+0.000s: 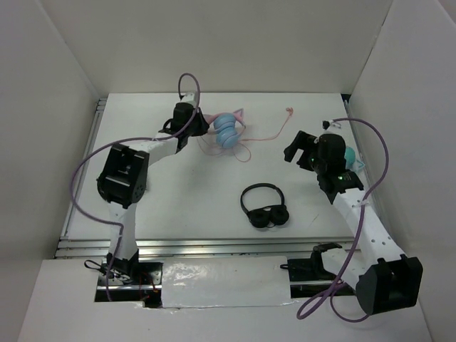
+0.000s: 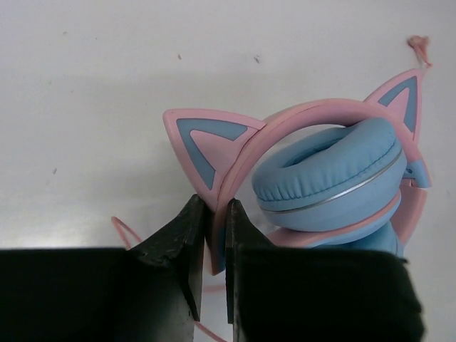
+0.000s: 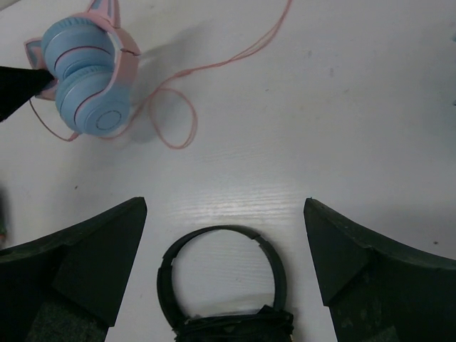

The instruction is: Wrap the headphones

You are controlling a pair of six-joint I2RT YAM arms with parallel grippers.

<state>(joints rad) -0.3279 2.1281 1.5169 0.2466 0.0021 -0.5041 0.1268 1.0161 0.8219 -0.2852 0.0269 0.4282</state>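
Left hand point(image 2: 216, 214) is clenched on the headphones point(image 2: 328, 171). Both fingers pinch the pink headband point(image 2: 306, 114) edge-on, just under one cat ear point(image 2: 206, 139), w/ no gap showing btwn fingers and band. The 2nd ear pokes up on the far side of the band.

Headphones sit toward the back-middle of the bench point(image 1: 178, 206), near the rear wall. They're folded, so the two light-blue ear cups point(image 3: 71, 46) stack one against the other inside the band. Can't tell whether they rest on the bench or are lifted a bit.

The thin pink cable point(image 1: 265, 137) comes out from under the cups, makes a loose loop beside them, then trails right across the bench. It ends at its plug point(image 1: 289, 110) further back. The cable lies slack on the surface, not wound round the band or cups.

Right hand point(image 3: 224, 206) is released, fingers spread wide, nothing btwn them. It hovers over the bench on the right side, well apart from the pink set. In its wrist view the black headphones point(image 3: 221, 285) lie flat just below and btwn the fingers, untouched. From the top they sit near the front edge, a bit right of centre.

A teal obj point(image 1: 350, 154) sits behind the right wrist, partly hidden; can't tell what it is.
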